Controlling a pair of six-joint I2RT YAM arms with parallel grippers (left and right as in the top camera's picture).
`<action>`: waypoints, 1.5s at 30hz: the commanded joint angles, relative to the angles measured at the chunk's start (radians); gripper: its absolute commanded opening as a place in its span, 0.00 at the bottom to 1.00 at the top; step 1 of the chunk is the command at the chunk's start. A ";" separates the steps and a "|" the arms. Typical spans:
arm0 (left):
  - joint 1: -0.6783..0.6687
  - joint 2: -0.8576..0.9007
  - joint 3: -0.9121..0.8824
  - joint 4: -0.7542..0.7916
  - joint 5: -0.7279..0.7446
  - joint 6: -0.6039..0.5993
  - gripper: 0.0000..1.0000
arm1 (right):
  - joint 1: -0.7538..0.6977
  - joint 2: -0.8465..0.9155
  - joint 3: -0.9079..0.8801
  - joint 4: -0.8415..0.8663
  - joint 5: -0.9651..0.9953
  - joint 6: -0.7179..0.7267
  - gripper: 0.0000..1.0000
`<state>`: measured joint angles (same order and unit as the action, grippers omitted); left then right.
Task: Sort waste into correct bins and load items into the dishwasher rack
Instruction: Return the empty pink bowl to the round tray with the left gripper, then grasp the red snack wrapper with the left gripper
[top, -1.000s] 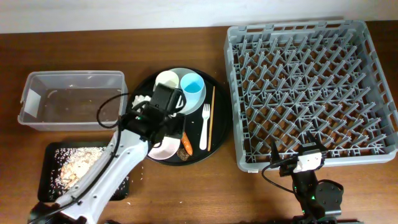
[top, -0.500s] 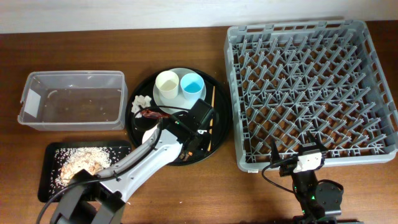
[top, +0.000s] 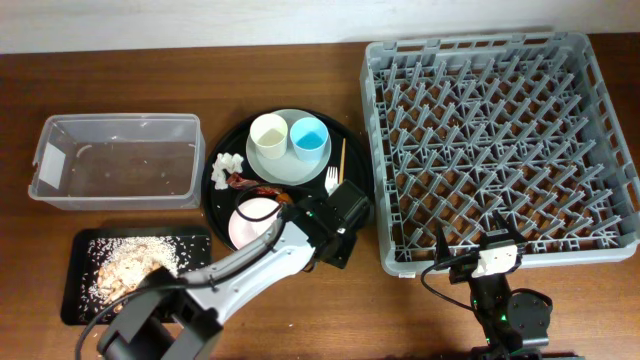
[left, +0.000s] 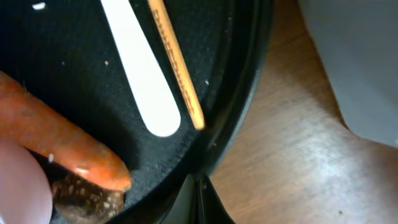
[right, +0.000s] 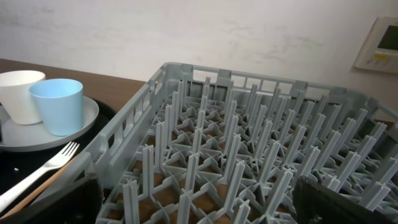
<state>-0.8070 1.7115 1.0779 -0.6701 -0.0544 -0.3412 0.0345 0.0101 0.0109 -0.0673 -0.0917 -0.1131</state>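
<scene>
My left gripper (top: 341, 226) is shut on nothing and hovers low over the lower right rim of the round black tray (left: 244, 106). Just ahead of its tips (left: 199, 200) lie the white fork's handle (left: 142, 79), a wooden chopstick (left: 178, 65), the orange carrot (left: 57, 143) and a dark brown lump (left: 86, 196). The cream cup (top: 269, 133) and light blue cup (top: 309, 137) stand on the pale plate (top: 287, 166). The pinkish bowl (top: 254, 220), white tissue (top: 228, 163) and red wrapper (top: 243, 182) lie nearby. My right gripper (right: 199, 208) is open at the grey rack's (top: 495, 140) front edge.
A clear tub (top: 115, 160) sits at the left. Below it a shallow black tray (top: 78, 300) holds grainy food scraps (top: 125, 265). My left arm stretches from the bottom left across the table to the round tray. The rack's corner (left: 364, 59) is close on the right.
My left gripper swept from above the bowl to the round tray's right rim and closed with nothing in it. The bowl is uncovered now. The right arm stayed still.
</scene>
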 joint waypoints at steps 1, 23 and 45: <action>-0.004 0.057 -0.011 0.009 -0.050 -0.050 0.01 | 0.004 -0.006 -0.005 -0.004 -0.002 -0.006 0.99; 0.270 0.027 0.394 -0.293 -0.185 -0.026 0.97 | 0.004 -0.006 -0.005 -0.004 -0.002 -0.006 0.99; 0.483 0.040 0.039 0.076 0.032 -0.299 0.42 | 0.004 -0.006 -0.005 -0.004 -0.002 -0.006 0.99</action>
<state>-0.3264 1.7645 1.1351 -0.6102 -0.0257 -0.6357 0.0345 0.0109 0.0109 -0.0673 -0.0917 -0.1131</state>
